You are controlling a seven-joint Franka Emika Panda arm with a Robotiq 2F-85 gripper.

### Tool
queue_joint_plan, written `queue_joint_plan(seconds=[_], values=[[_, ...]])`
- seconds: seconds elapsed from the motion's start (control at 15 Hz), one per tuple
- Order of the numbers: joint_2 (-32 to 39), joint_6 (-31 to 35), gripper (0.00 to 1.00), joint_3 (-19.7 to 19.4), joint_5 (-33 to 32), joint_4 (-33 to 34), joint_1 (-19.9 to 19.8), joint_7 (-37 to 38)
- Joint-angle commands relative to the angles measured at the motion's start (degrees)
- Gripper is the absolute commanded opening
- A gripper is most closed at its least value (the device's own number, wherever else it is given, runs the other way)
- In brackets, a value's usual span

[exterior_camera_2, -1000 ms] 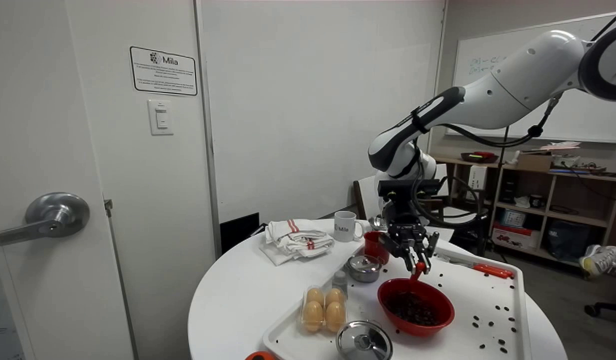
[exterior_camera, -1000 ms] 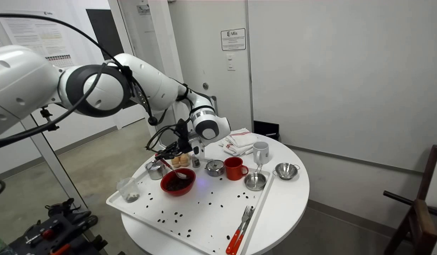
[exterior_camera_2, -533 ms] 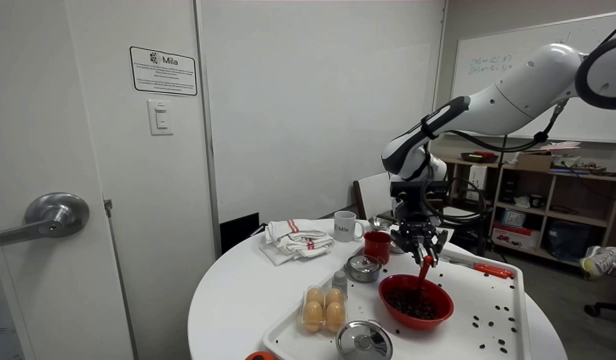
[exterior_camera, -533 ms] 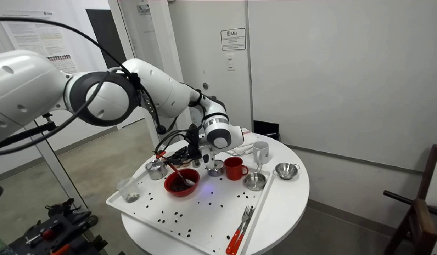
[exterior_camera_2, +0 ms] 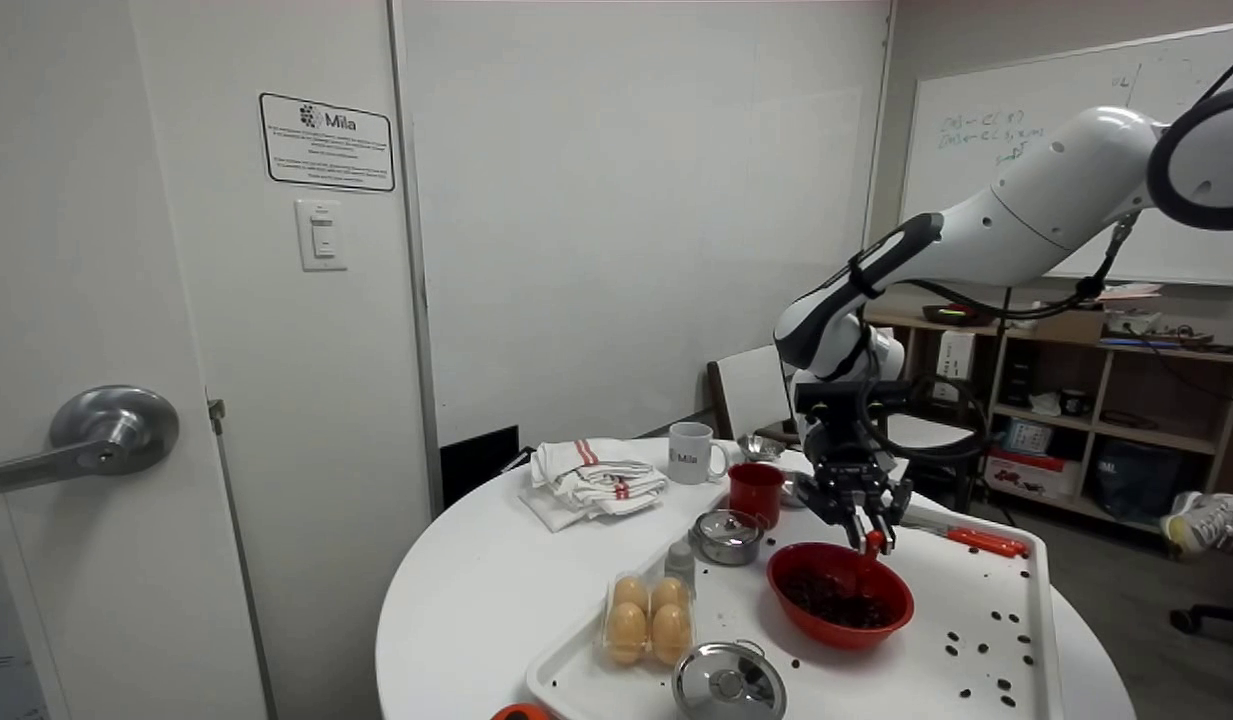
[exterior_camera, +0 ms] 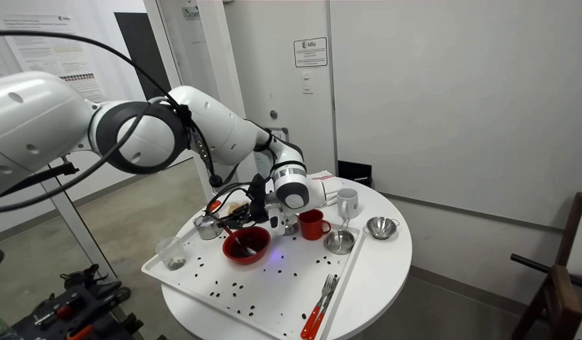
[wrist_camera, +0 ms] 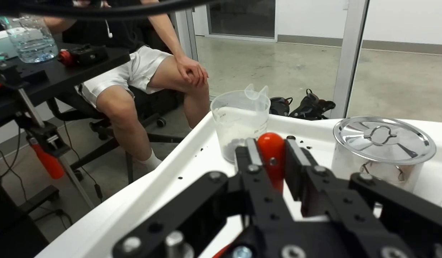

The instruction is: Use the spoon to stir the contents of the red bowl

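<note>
The red bowl (exterior_camera: 247, 260) sits on the tray in both exterior views, with dark bean-like pieces (exterior_camera_2: 826, 600) inside. A spoon (exterior_camera: 249, 251) with a silver head and a red handle leans in it, its head down among the contents. My gripper (exterior_camera_2: 871, 538) is above the bowl's rim, its jaws closed around the upper part of the handle. In the wrist view the rounded handle end (wrist_camera: 271, 146) sticks up between the fingertips of the gripper (wrist_camera: 273, 152). Only a red sliver, probably the bowl, shows at the bottom there.
A clear measuring cup (wrist_camera: 238, 122) and a lidded silver pot (wrist_camera: 382, 150) stand close by on the white tray (exterior_camera: 281, 293). Eggs (exterior_camera_2: 648, 620), a small lidded pot (exterior_camera_2: 728, 537), a red mug (exterior_camera: 312, 225) and a fork (exterior_camera: 319, 304) lie around. Loose beans are scattered about.
My gripper has moved slightly right in both exterior views, carrying the spoon. The spoon's head has swept across the bowl. The bowl has shifted slightly on the tray.
</note>
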Motion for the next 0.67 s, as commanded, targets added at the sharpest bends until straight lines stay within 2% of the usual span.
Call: queue_joint_plan(seconds=[0.0,0.33,0.6], values=[[0.5,-0.8,0.09,0.1,-1.4,0.6,2.8,-0.1],[1.4,-0.9,0.09,1.0,-2.4,3.7,7.7,2.3],[1.0,-1.0,0.09,1.4,-2.3,5.4,8.7,2.5]])
